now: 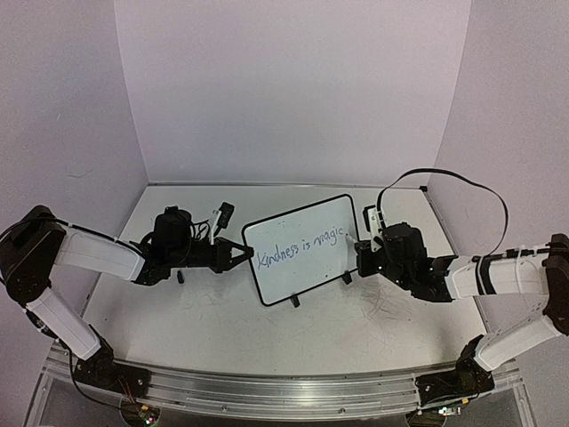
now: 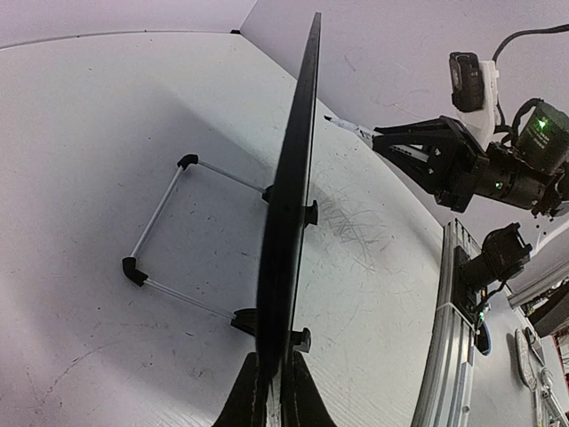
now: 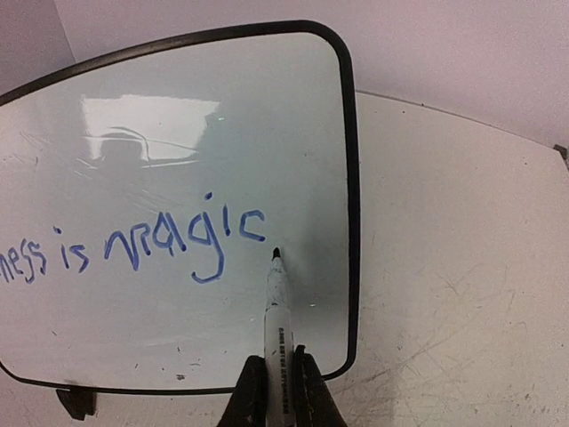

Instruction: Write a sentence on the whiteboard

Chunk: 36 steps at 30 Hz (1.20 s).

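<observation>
The black-framed whiteboard (image 1: 289,271) stands on the desk (image 1: 222,320) between my arms, the blue sentence (image 1: 300,246) "Kindness is magic" slanting across it. My left jaws clench its edge; my right jaws clench a marker (image 3: 278,307), tip just past the c.

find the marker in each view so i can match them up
Top external: marker at the whiteboard's right edge, barely visible.
Left wrist: thin white stick upper right, right of the edge-on whiteboard.
Right wrist: bottom centre, tip just below the word "magic" on the whiteboard.
Shared landmark: the whiteboard's black frame.
</observation>
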Tool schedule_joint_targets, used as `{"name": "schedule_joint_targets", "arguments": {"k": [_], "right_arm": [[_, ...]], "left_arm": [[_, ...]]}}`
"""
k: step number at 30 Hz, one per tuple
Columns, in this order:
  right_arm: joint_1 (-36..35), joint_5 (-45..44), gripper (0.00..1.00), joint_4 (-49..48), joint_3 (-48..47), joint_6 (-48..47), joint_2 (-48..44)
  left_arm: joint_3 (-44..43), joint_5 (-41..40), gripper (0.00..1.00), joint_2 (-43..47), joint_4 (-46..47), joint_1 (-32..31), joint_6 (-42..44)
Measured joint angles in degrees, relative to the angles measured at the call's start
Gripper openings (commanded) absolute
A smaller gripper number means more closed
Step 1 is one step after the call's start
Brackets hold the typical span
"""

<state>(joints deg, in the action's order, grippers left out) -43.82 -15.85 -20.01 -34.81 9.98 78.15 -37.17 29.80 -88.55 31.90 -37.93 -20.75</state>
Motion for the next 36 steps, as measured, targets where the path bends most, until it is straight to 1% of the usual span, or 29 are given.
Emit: {"name": "schedule_joint_targets", "arguments": {"k": [36], "right_arm": [[0.71,0.26,0.0,-3.22,-1.47,-0.31,4.84]], "left_arm": [[-0.02,0.0,0.0,0.0,0.0,0.0,-0.04]]}}
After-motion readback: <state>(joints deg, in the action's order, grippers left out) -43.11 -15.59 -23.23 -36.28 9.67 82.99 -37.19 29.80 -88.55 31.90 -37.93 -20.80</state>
